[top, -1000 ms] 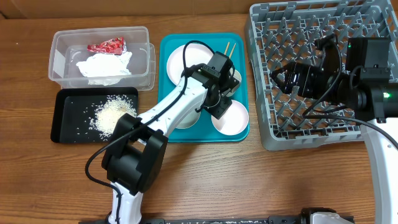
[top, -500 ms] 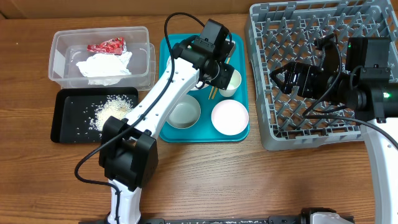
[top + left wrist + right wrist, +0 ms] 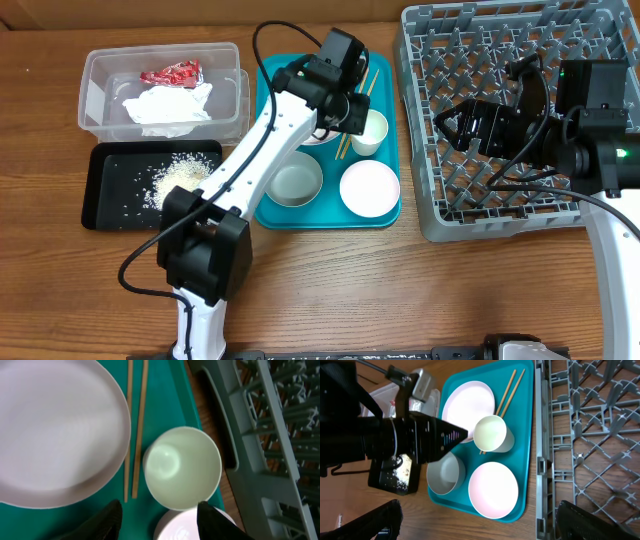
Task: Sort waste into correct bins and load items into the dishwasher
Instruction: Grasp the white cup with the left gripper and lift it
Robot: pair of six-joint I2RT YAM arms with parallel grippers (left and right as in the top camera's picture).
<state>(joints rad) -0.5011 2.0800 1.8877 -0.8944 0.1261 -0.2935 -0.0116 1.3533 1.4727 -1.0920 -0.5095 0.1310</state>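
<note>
My left gripper [image 3: 350,108] [image 3: 161,522] is open and empty above the teal tray, just beside the small white cup [image 3: 370,132] [image 3: 182,467] [image 3: 490,432]. The round plate [image 3: 50,425] [image 3: 469,407] lies left of the wooden chopsticks [image 3: 137,425] [image 3: 364,84] [image 3: 507,390]. Two white bowls [image 3: 297,183] [image 3: 369,188] sit at the tray's near end. The grey dish rack [image 3: 500,190] [image 3: 590,435] stands on the right. My right gripper [image 3: 468,125] [image 3: 480,525] hangs open and empty over it.
The teal tray [image 3: 395,215] holds the dishes. At the left, a clear tub [image 3: 100,70] holds the red wrapper [image 3: 170,73] and white napkin [image 3: 165,105]. In front of it a black tray [image 3: 105,200] holds rice [image 3: 180,182]. My left arm [image 3: 260,150] crosses the tray's left side.
My left gripper moved from over the near bowls to the tray's far end, next to the cup, uncovering the left bowl. The right arm has not moved.
</note>
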